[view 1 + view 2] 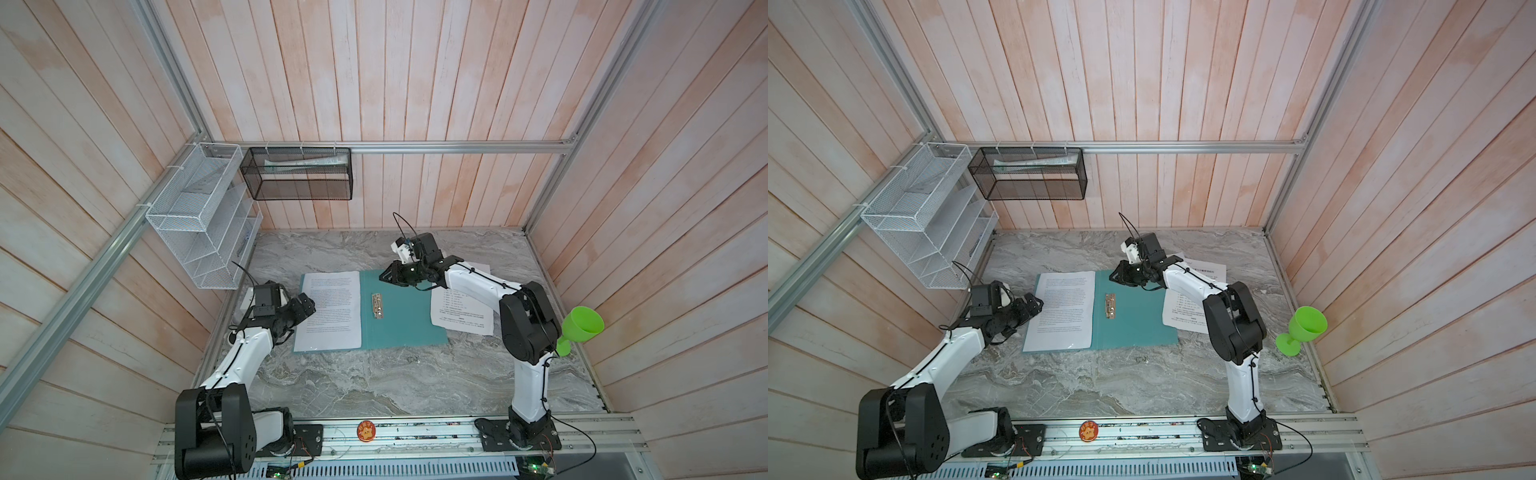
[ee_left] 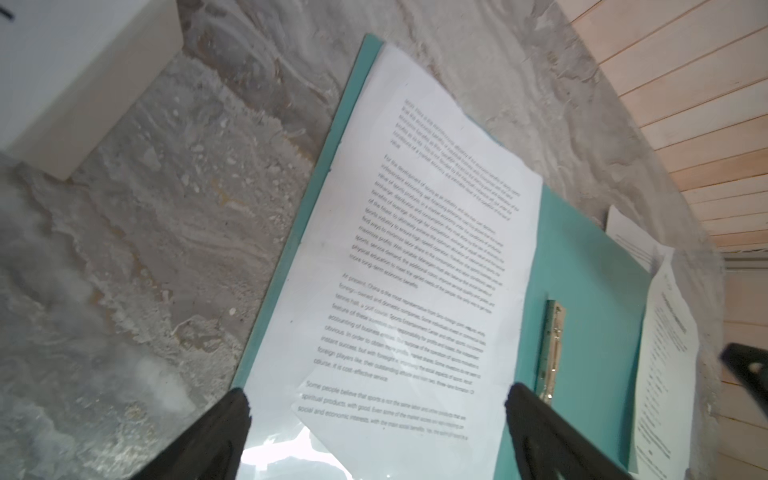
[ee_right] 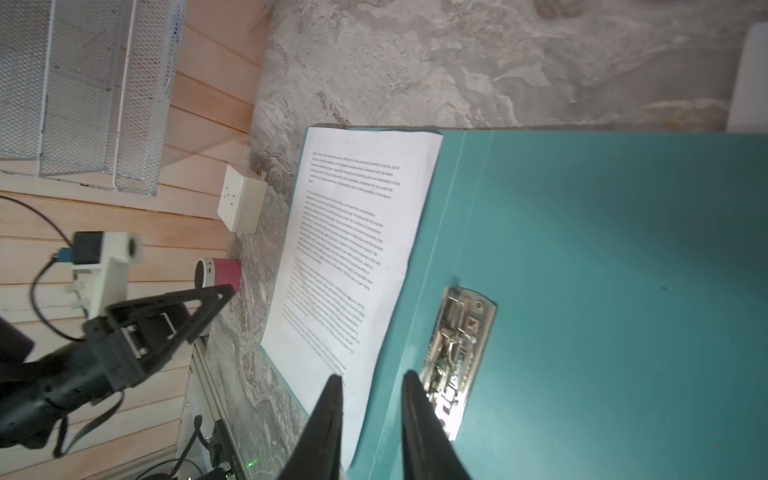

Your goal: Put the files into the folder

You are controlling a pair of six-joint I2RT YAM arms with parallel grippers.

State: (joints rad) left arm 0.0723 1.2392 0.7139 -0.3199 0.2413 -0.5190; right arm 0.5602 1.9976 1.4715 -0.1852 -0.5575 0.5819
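A flat teal-green card folder (image 1: 405,324) lies open on the grey marble-patterned tabletop (image 1: 374,386). Its small silver metal spine clip (image 1: 377,305) sits just beside the fold, on the flap nearer the right arm. A white paper sheet printed with dense black text (image 1: 328,311) lies flat on the folder's other flap and covers nearly all of it, leaving a thin teal margin along the outer edge. Further white printed sheets (image 1: 461,322), the top one with short lines, lie at the folder's outer edge on the right arm's side, partly hidden by that arm. The left gripper (image 2: 376,397) is at the outer edge of the covered flap, its black fingers spread wide and empty, straddling the sheet's end. The right gripper (image 3: 372,376) is over the folder's far end, beyond the clip; its fingers are parted by a narrow gap with nothing seen between them. A bright green plastic goblet (image 1: 582,328) stands well apart from the folder, past the loose sheets.
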